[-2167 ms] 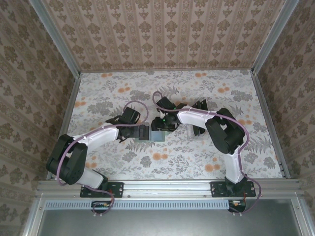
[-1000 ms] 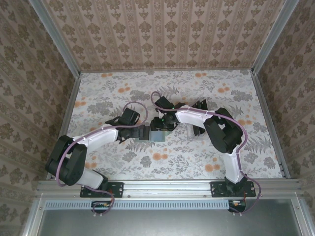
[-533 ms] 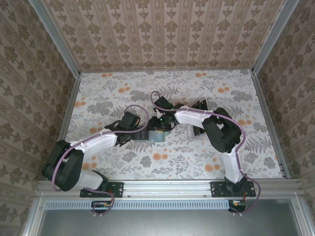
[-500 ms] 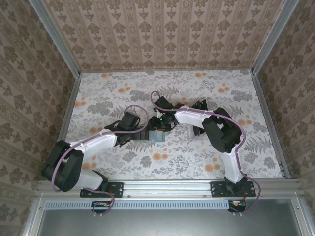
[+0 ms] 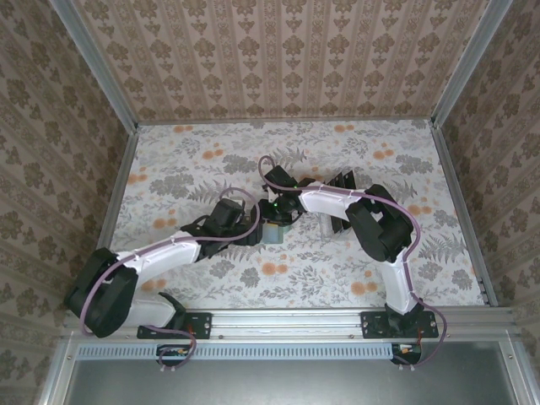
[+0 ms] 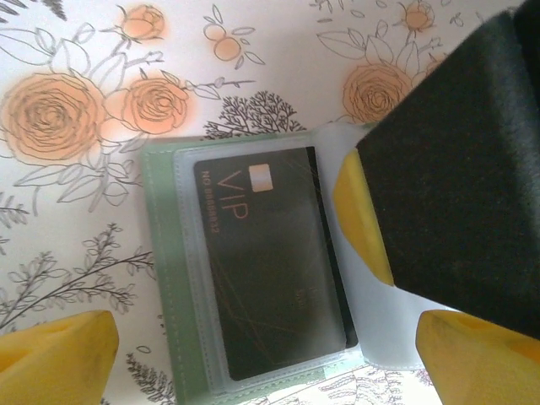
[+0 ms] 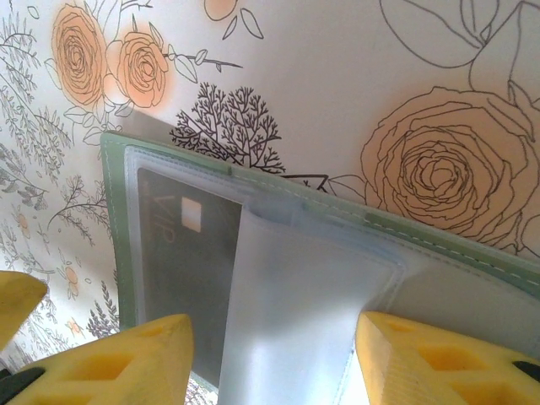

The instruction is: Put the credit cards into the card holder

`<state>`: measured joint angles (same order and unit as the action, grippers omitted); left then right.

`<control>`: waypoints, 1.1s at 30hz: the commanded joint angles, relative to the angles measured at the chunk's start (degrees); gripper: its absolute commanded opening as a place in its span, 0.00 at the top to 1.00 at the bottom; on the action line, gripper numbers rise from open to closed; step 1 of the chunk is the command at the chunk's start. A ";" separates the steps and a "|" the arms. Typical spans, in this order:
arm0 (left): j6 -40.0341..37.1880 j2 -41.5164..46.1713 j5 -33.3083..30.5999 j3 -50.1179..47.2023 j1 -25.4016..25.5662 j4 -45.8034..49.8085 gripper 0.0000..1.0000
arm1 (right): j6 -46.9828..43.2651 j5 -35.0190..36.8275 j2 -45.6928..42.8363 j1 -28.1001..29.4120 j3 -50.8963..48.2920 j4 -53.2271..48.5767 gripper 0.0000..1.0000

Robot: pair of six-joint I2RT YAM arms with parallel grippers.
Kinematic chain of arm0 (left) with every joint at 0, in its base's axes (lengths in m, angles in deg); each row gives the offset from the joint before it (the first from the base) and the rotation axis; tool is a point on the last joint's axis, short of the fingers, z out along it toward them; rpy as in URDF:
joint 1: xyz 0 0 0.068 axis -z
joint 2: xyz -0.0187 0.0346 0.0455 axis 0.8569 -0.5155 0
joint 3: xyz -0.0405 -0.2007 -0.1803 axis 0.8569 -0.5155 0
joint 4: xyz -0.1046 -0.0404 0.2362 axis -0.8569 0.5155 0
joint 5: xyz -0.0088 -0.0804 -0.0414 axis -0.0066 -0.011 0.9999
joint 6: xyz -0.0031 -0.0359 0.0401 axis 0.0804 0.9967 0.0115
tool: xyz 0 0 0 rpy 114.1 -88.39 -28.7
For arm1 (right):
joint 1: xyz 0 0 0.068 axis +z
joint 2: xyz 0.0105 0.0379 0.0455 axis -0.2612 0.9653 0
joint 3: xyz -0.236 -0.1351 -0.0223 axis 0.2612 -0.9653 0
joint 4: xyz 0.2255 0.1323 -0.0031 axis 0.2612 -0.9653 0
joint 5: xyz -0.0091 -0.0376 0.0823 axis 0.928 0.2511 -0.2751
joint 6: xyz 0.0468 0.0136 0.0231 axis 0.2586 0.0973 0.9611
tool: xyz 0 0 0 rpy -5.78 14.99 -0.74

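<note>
The card holder [image 6: 159, 253] lies open on the flowered table [image 6: 278, 51], with one black card [image 6: 270, 270] already seated in the clear pocket of the leaf that lies flat. The right gripper [image 7: 274, 363] sits over the holder's other half, its fingers about half apart on either side of a raised clear sleeve [image 7: 295, 287]. Whether they pinch the sleeve or merely bracket it, I cannot tell. The left gripper [image 6: 266, 359] hovers over the holder, spread wide and empty, with one finger off each side. The step in hand looks like opening the next pocket for a card. To do it well, the right gripper should hold the sleeve up without dragging the holder. The left one should press on the holder's green border, not on the seated card, so nothing slides. The other cards [image 5: 344, 181] stand to the right of the holder, and the next should arrive flat and square to the pocket mouth.
</note>
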<state>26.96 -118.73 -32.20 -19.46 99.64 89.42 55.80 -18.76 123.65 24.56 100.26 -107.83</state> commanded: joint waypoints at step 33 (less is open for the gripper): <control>0.89 -6.83 -6.01 0.00 2.49 -2.40 0.00 | 1.09 0.60 -6.86 -2.68 -3.15 -0.90 0.43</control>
<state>26.96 -127.40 -36.79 -18.59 101.76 86.90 56.08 -18.65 120.50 22.51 98.07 -108.00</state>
